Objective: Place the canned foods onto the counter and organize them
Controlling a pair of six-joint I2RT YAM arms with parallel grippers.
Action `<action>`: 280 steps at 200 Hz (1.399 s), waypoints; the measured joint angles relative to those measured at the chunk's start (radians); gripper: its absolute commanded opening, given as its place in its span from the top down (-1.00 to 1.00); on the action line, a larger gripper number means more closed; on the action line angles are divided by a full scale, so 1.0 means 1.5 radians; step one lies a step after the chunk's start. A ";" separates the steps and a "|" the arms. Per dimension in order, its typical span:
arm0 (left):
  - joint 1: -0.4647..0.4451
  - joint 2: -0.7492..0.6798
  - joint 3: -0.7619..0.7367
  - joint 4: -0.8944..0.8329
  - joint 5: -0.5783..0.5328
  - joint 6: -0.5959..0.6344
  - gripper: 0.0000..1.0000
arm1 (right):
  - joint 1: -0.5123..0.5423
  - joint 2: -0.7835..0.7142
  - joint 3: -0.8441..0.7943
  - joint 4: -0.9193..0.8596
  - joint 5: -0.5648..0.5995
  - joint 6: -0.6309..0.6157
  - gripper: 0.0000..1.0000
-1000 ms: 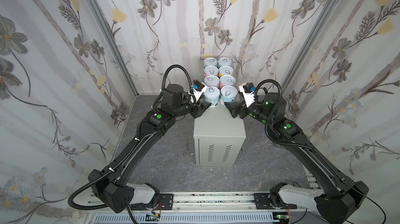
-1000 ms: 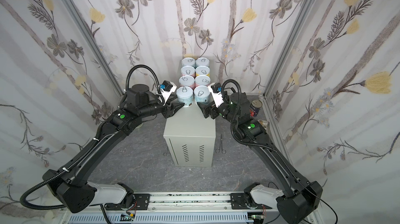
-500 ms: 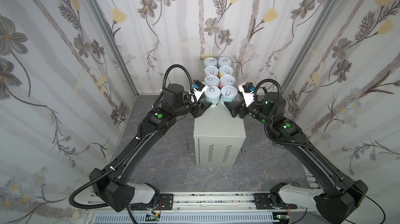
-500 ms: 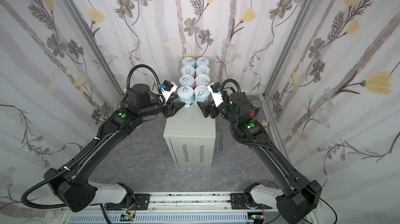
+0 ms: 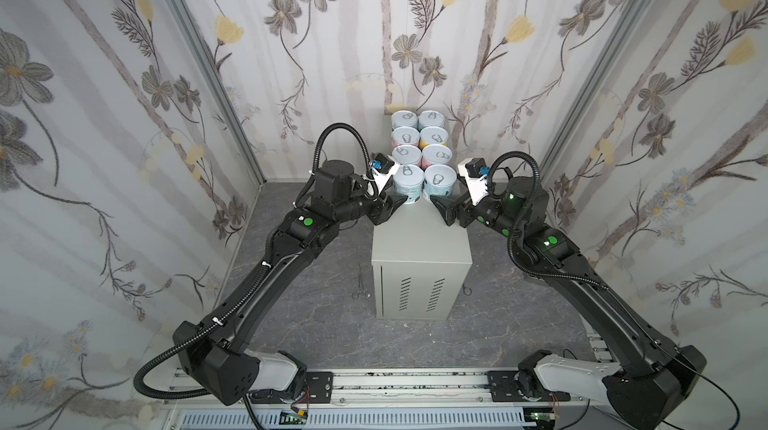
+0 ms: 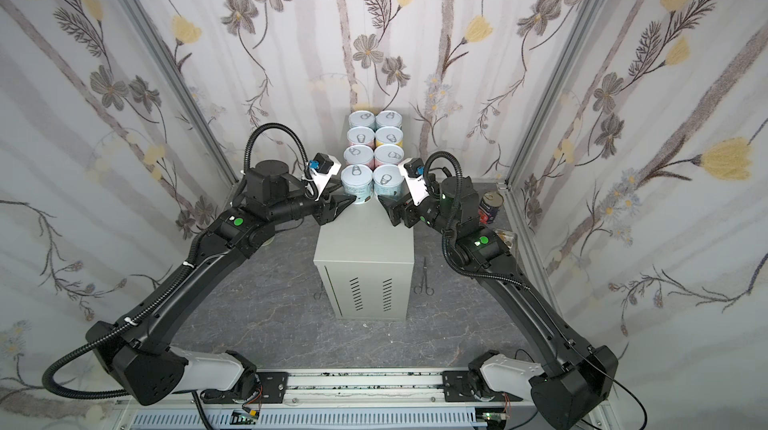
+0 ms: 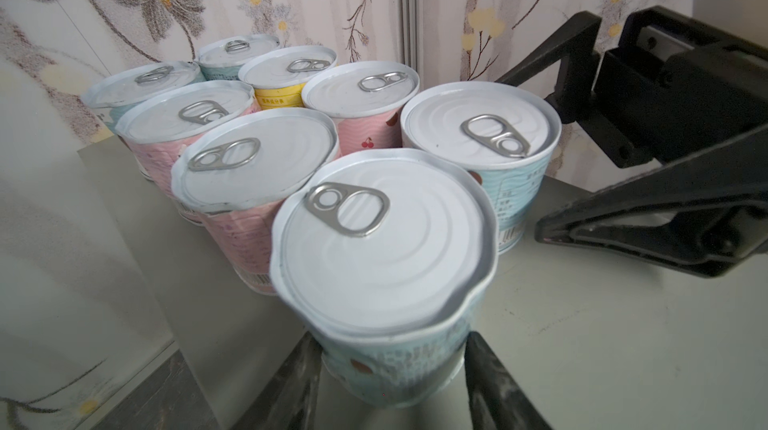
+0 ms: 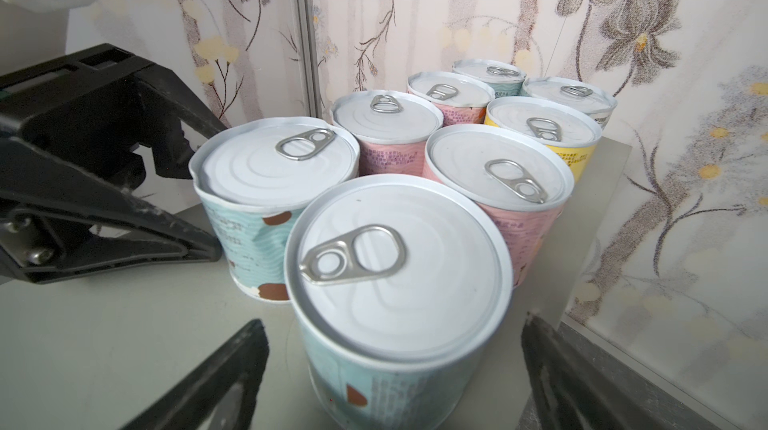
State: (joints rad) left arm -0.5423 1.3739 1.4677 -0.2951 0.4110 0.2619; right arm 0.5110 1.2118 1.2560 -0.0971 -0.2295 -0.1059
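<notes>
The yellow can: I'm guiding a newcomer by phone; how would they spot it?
Find the tall grey metal cabinet mid-floor; eight short pull-tab cans stand on top in two columns. The yellow can is in the right column, second from the back, the only yellow label among pink and pale-blue.

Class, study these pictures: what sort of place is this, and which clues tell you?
Likely a robot test booth: flowered wallpaper panels, two robot arms on a rail, cans on a grey cabinet.
</notes>
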 measured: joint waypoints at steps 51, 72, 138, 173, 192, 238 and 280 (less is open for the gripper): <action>-0.001 0.002 0.003 -0.001 -0.001 -0.001 -0.08 | 0.000 0.006 -0.001 -0.001 0.000 0.000 -0.91; -0.001 0.002 0.003 -0.001 -0.003 -0.002 -0.08 | 0.000 0.007 -0.001 0.000 0.000 0.000 -0.90; -0.001 0.002 0.005 -0.001 -0.005 -0.002 -0.09 | 0.000 0.007 -0.001 0.000 0.000 0.000 -0.91; -0.001 0.002 0.005 -0.001 -0.007 -0.002 -0.09 | 0.000 0.007 -0.003 0.000 0.000 0.000 -0.91; -0.001 0.002 0.005 -0.001 -0.008 -0.002 -0.10 | 0.000 0.007 -0.003 0.000 0.000 0.000 -0.91; -0.001 -0.008 0.005 -0.001 -0.023 -0.002 -0.12 | 0.000 -0.008 -0.005 -0.001 0.007 -0.005 -0.99; -0.001 -0.016 0.005 -0.002 -0.029 -0.003 -0.15 | -0.001 -0.062 -0.032 0.013 0.020 -0.008 -1.00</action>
State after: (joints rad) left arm -0.5442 1.3495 1.4746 -0.2974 0.3676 0.2577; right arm 0.5091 1.1191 1.2087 -0.0780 -0.1989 -0.1177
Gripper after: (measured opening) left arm 0.567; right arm 0.998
